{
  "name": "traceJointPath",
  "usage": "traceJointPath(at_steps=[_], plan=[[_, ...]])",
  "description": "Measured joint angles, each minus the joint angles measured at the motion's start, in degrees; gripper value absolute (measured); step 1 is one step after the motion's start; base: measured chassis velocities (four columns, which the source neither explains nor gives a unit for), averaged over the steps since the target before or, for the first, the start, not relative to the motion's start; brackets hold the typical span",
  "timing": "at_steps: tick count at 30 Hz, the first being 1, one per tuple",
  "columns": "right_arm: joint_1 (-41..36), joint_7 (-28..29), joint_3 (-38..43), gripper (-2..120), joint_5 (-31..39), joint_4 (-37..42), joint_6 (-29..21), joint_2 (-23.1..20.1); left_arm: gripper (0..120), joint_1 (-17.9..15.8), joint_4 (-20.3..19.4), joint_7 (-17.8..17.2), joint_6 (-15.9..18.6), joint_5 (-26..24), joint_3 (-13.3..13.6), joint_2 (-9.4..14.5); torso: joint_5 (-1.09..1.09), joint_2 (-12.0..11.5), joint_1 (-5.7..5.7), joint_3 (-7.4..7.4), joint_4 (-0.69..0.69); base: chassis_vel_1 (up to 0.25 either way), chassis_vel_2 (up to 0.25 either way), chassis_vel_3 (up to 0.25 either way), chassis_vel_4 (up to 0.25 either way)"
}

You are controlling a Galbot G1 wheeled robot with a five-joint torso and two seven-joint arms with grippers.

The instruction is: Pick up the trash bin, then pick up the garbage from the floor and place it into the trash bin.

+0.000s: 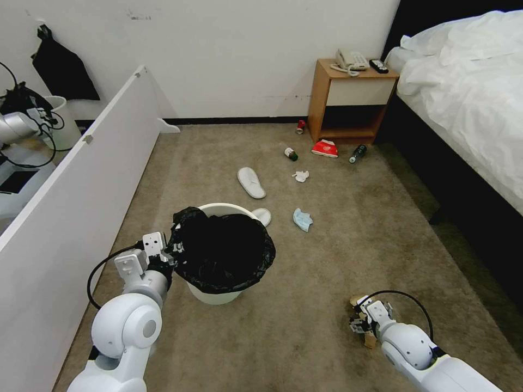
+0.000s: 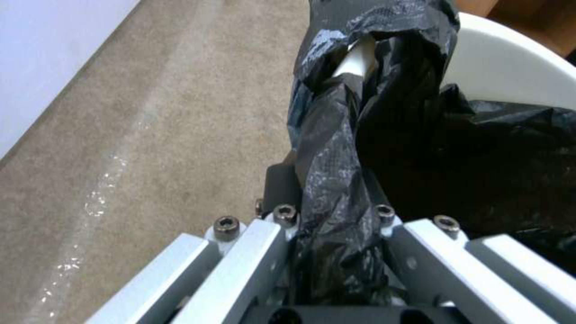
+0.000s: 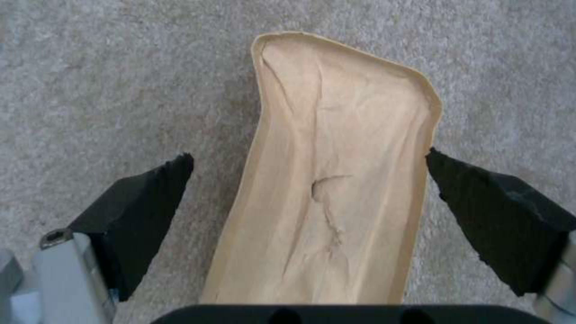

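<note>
Left gripper [image 1: 173,255] pinches bin [image 1: 218,296] rim; right gripper [image 3: 309,198] wide, straddling paper bag [image 3: 336,189] (light, crushable; take mid-body).

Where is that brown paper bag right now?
The paper bag lies on the carpet, between the open fingers of the right gripper, right of the bin.

Hotel-type bedrm: bed [image 1: 468,92], nightstand [image 1: 348,100] w/ phone [image 1: 350,60]
</note>
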Motion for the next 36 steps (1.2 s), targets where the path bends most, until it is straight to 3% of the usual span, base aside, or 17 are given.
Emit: traceJointPath(at_steps=[5,7,11,23,27,29,36], plan=[[0.75,0.02,-0.70,91,-0.20,-0.83,-0.04,0.34,5,-0.03,0.28,0.06,-0.08,0.02,-0.01,-0.11,0.00,0.00,0.00,0.00,0.00,0.000,0.000,0.000,0.000],[1.37,0.03,-1.26,79,-0.52,-1.42,-0.17,0.52,5,-0.22,0.53,0.16,-0.14,0.06,-0.02,-0.16,0.00,0.00,0.00,0.00,0.00,0.000,0.000,0.000,0.000],[1.80,0.05,-1.60,69,-0.76,-1.74,-0.30,0.79,5,-0.53,0.73,0.21,-0.16,0.07,-0.02,-0.19,0.00,0.00,0.00,0.00,0.00,0.000,0.000,0.000,0.000],[2.89,0.09,-1.78,22,0.26,-2.31,-0.27,1.03,5,-0.83,1.44,0.41,-0.53,0.43,-0.07,-0.34,0.00,0.00,0.00,0.00,0.00,0.000,0.000,0.000,0.000],[2.72,0.09,-1.46,12,0.78,-2.13,-0.16,1.03,5,-0.80,1.52,0.46,-0.64,0.62,-0.04,-0.49,0.00,0.00,0.00,0.00,0.00,0.000,0.000,0.000,0.000],[2.67,0.10,-1.06,0,0.95,-2.06,-0.07,1.06,5,-0.70,1.52,0.49,-0.68,0.66,-0.04,-0.49,0.00,0.00,0.00,0.00,0.00,0.000,0.000,0.000,0.000],[2.51,0.11,-0.40,0,1.22,-1.82,0.28,1.02,5,-0.37,1.51,0.52,-0.87,0.79,-0.10,-0.41,0.00,0.00,0.00,0.00,0.00,0.000,0.000,0.000,0.000]])
